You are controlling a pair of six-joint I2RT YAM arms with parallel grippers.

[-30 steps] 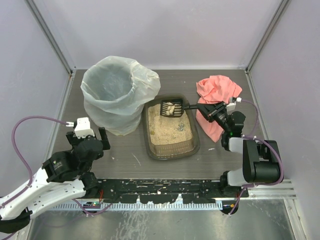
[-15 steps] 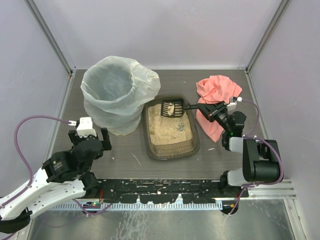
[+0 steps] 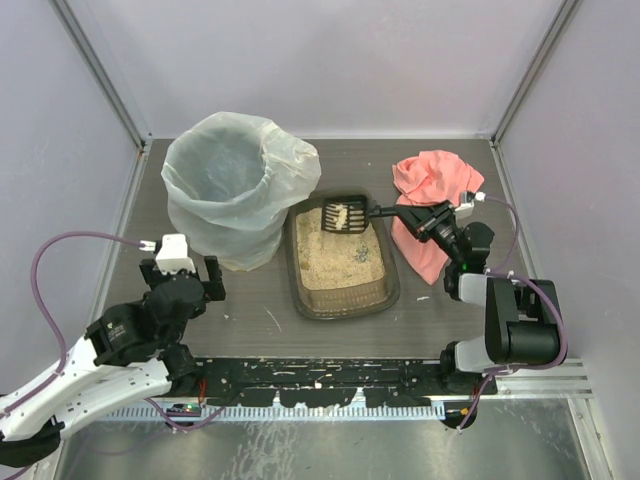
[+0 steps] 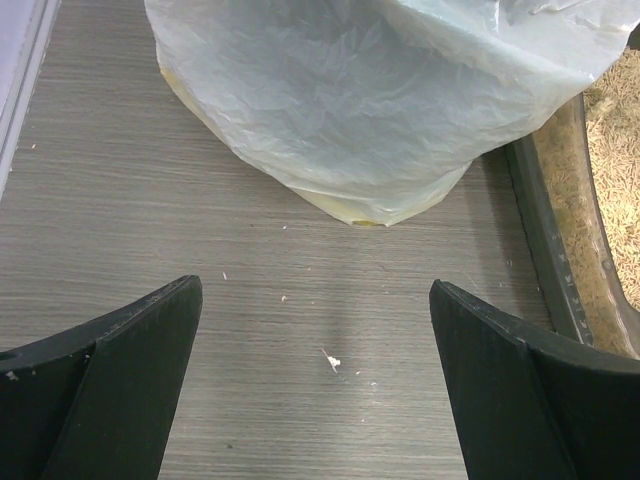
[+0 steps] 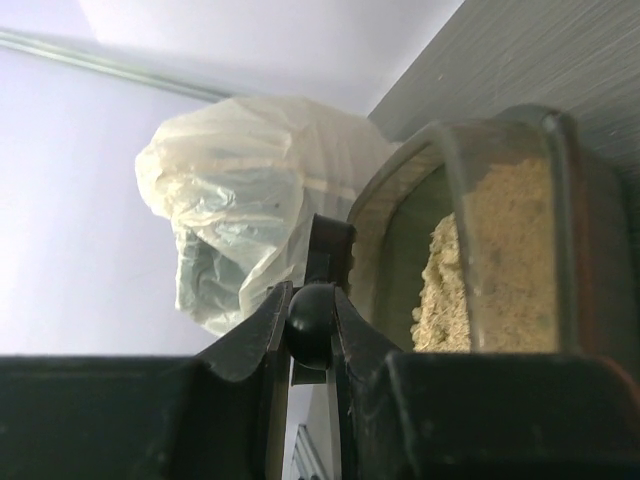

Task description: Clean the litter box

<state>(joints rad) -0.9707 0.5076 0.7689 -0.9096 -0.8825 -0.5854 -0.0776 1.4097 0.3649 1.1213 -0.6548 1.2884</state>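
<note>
The litter box (image 3: 387, 285), a shallow dark tray of tan litter, lies mid-table; its wall shows in the left wrist view (image 4: 545, 230) and the right wrist view (image 5: 555, 200). My right gripper (image 3: 425, 220) is shut on the handle of the small black slotted scoop (image 3: 343, 216); the handle shows in the right wrist view (image 5: 310, 315). The scoop holds pale clumps, lifted above the box's far end, beside the bag-lined bin (image 3: 232, 185). My left gripper (image 3: 180, 282) is open and empty over bare table, in front of the bin (image 4: 380, 90).
A pink cloth (image 3: 432, 195) lies at the back right, under my right arm. The enclosure walls stand close on both sides. A few litter crumbs (image 4: 334, 361) lie on the table between my left fingers.
The scoop with its clumps has stayed above the box's far end. My left gripper has edged to the right.
</note>
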